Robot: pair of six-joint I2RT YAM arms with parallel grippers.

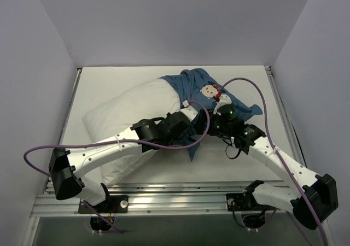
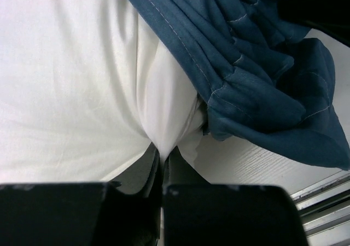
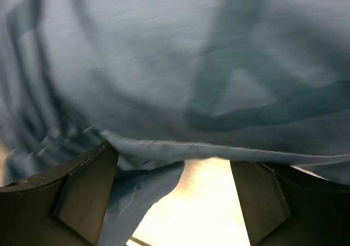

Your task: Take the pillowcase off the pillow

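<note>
The white pillow (image 1: 131,115) lies across the table's left half, mostly bare. The dark-blue pillowcase (image 1: 191,85) with a cartoon mouse face is bunched over the pillow's right end. My left gripper (image 1: 192,117) is shut, pinching a fold of the white pillow (image 2: 82,93) beside the pillowcase's hem (image 2: 251,76). My right gripper (image 1: 214,120) is open; its fingers (image 3: 82,197) stand wide apart under the hanging blue pillowcase (image 3: 175,65), whose hemmed edge runs across the gap between them.
A white table (image 1: 240,164) with grey walls on three sides. A metal rail (image 1: 164,194) runs along the near edge. Purple cables (image 1: 257,90) loop above both arms. Both arms meet at the table's middle.
</note>
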